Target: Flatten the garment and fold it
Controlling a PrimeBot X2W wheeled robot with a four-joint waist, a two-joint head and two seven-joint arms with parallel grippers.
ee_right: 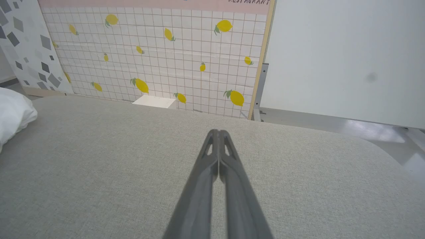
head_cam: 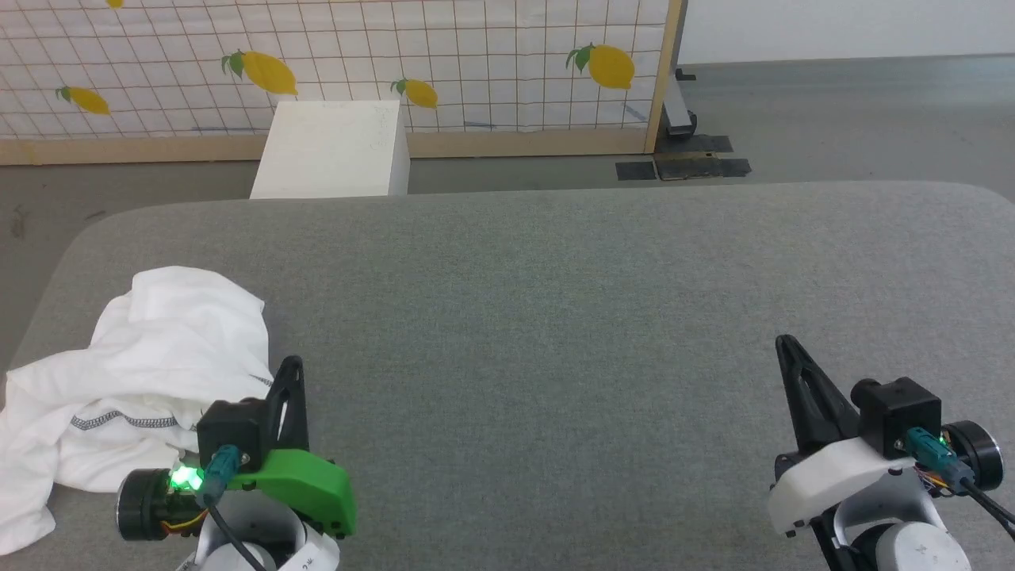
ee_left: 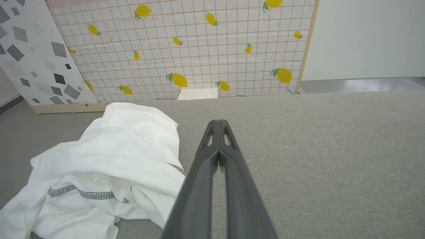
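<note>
The white garment (head_cam: 143, 373) lies crumpled in a heap at the left end of the grey padded table (head_cam: 555, 317), a zigzag-stitched hem showing on its near side. In the left wrist view the garment (ee_left: 109, 159) bunches up just left of my fingers. My left gripper (head_cam: 293, 365) sits right beside the heap's right edge, shut with nothing in it; its tips (ee_left: 219, 123) meet over bare table. At the lower right my right gripper (head_cam: 787, 342) is shut and empty, far from the cloth. A corner of the garment (ee_right: 13, 114) shows at the right wrist view's left edge.
A white rectangular box (head_cam: 333, 151) stands on the floor behind the table's far edge. Behind it runs a lemon-patterned grid panel (head_cam: 476, 63) with a wooden frame. Grey floor lies to the right. The table's corners are rounded.
</note>
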